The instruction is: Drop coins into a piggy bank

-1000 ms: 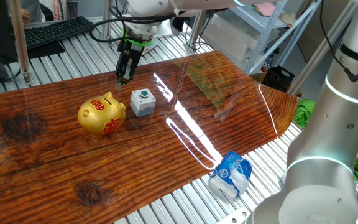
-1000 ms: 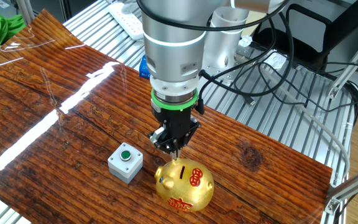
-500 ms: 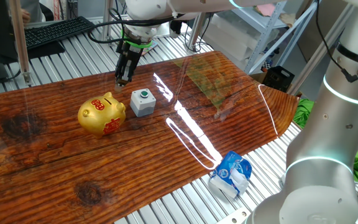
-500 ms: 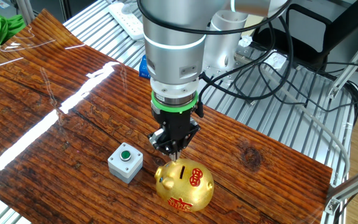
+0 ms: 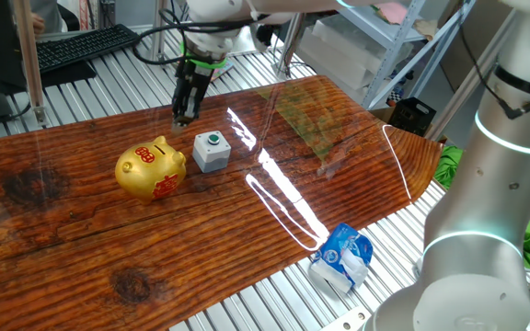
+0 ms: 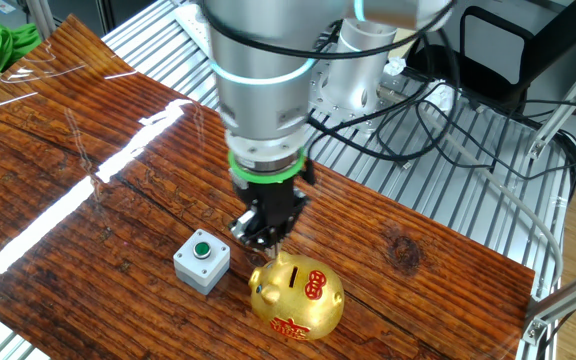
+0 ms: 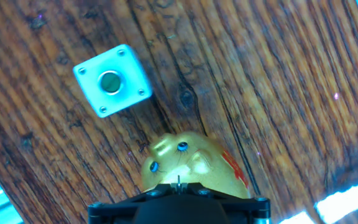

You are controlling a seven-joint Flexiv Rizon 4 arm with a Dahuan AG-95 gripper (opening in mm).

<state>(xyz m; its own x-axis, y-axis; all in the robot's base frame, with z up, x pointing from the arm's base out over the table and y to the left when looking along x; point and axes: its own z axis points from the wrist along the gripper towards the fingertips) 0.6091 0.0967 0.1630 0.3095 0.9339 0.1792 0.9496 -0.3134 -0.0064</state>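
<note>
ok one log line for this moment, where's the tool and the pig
tool: above piggy bank, no contact | fingers: look closed, coin not visible | piggy bank: upright on table | button box: beside piggy bank

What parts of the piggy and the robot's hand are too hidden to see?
- Hand view: gripper body covers the piggy bank slot.
- Fixed views: any coin between the fingertips is too small to make out.
- Piggy bank's far side: hidden by its own body.
</note>
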